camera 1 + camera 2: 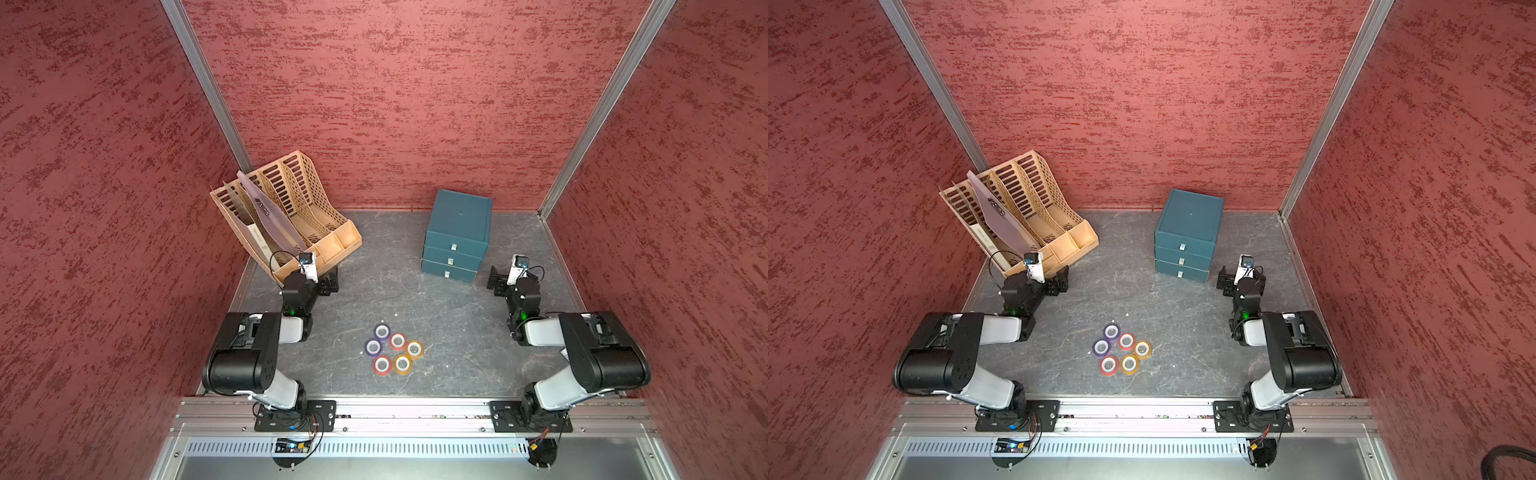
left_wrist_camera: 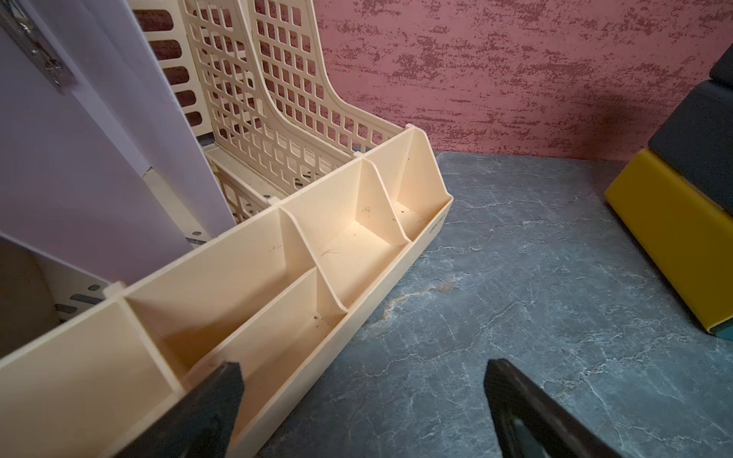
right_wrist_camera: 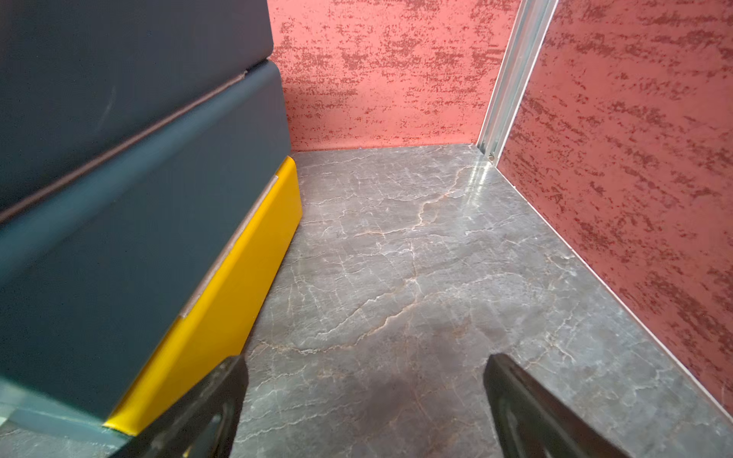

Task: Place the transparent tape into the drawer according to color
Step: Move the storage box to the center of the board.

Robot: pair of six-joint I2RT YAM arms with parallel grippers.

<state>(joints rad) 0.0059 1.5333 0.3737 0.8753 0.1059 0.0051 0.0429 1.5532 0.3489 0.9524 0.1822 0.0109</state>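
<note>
Six transparent tape rolls [image 1: 394, 351], purple, red and orange-yellow, lie clustered and untouched on the grey marbled tabletop [image 1: 453, 357], near the front. Farther back, the left gripper [image 1: 328, 285] and right gripper [image 1: 496, 281] hover empty, jaws wide apart. Sorting looks unstarted: the teal drawer chest [image 1: 455, 232] appears closed and likely needs opening first. Red textured walls [image 1: 415, 104] enclose the cell.

Two purple rolls [image 1: 382, 331] [image 1: 373, 347], two red rolls [image 1: 397, 341] [image 1: 382, 365], two orange rolls [image 1: 414, 349] [image 1: 402, 364], three drawers [image 1: 440, 245] [image 1: 438, 259] [image 1: 434, 272], one rack [image 1: 309, 189]
</note>
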